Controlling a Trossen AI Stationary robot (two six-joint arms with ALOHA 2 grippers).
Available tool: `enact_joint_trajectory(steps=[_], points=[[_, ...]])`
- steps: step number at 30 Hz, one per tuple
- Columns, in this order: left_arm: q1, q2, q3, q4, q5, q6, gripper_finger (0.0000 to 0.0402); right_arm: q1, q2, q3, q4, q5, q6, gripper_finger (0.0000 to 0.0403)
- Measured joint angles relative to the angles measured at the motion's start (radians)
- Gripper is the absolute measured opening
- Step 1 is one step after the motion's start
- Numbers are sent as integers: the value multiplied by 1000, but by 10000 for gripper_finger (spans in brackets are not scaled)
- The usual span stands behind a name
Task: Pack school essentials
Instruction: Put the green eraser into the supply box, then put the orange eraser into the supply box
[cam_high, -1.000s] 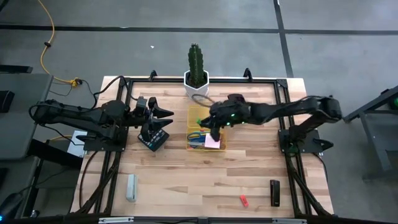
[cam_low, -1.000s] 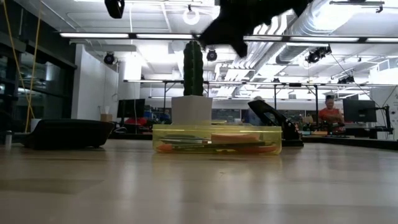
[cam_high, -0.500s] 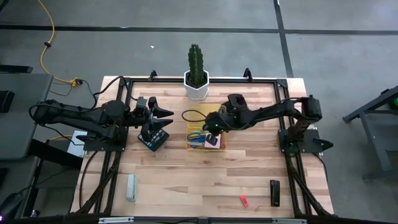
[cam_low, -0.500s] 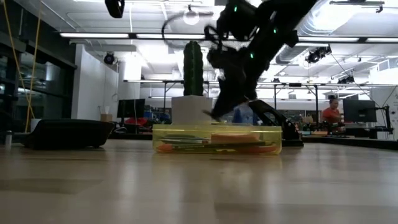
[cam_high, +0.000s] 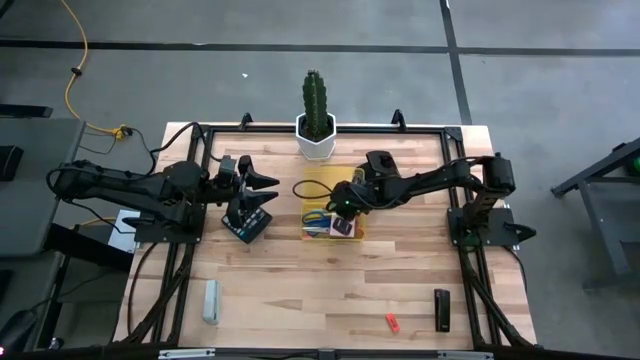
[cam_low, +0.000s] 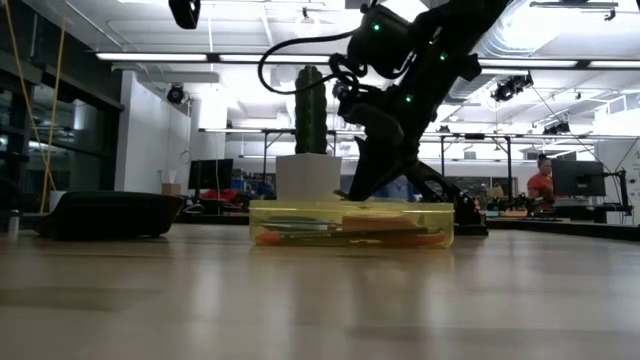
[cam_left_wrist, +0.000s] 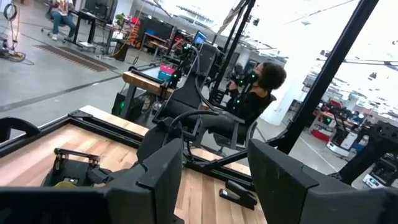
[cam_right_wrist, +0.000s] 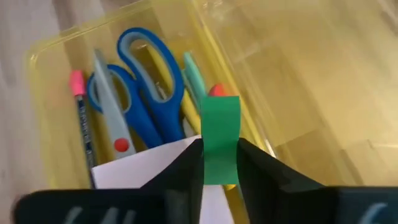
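I have the right end effector (cam_right_wrist: 219, 163) low over the clear yellow plastic tray (cam_right_wrist: 261, 134), clamped on a flat green piece (cam_right_wrist: 220, 146) so it drops beside the blue-handled scissors (cam_right_wrist: 134, 93) inside; the left end effector (cam_high: 262, 190), fingers apart, waits well left of the tray.

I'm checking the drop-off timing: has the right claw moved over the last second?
Yes. In the high view the right claw has come down lower over the yellow box, holding a green piece.

Everything's placed off the clear yellow plastic tray (cam_high: 331, 213) mid-table. Behind it sits the green cactus in a white pot (cam_high: 316, 125). In it lie the blue-handled scissors (cam_right_wrist: 132, 84). Left of it is the left gripper (cam_high: 262, 190), and the right gripper (cam_high: 341, 214) hangs over it.
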Motion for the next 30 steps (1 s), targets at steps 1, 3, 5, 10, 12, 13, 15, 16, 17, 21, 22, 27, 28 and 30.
enact_joint_trajectory(steps=[1, 3, 5, 10, 12, 13, 15, 16, 17, 21, 22, 27, 28, 30], points=[[0, 0, 0, 0, 0, 0, 170, 0, -2, 1, -4, -6, 0, 81], [0, 0, 0, 0, 0, 0, 170, 0, -14, 2, -6, -13, -1, 107], [0, 0, 0, 0, 0, 0, 170, 0, -41, 2, -9, -15, -7, 132], [0, 0, 0, 0, 0, 0, 170, -12, -140, 3, -30, -16, -42, 172], [0, 0, 0, 0, 0, 1, 170, -14, -173, 3, -43, -26, -45, 177], [0, 0, 0, 0, 0, 1, 170, -14, -187, 3, -46, -38, -46, 178], [0, 0, 0, 0, 0, 0, 170, -11, -221, 3, -61, -80, -44, 179], [0, 0, 0, 0, 1, 0, 170, -6, -244, 3, -62, -102, -41, 178], [0, 0, 0, 0, 1, 0, 170, 1, -268, 3, -59, -114, -35, 178], [0, 0, 0, -1, 1, 0, 170, 31, -385, 3, -51, -98, -2, 179], [0, 0, 0, -1, 1, 1, 170, 40, -418, 0, -40, -83, 8, 179], [0, 0, 0, -1, 2, 0, 170, 95, -568, -123, 160, 33, 49, 179], [0, 0, 0, -1, 2, 0, 170, 103, -591, -167, 219, 52, 66, 179], [0, 0, 0, -1, 2, 0, 170, 112, -635, -254, 352, 60, 109, 179]])
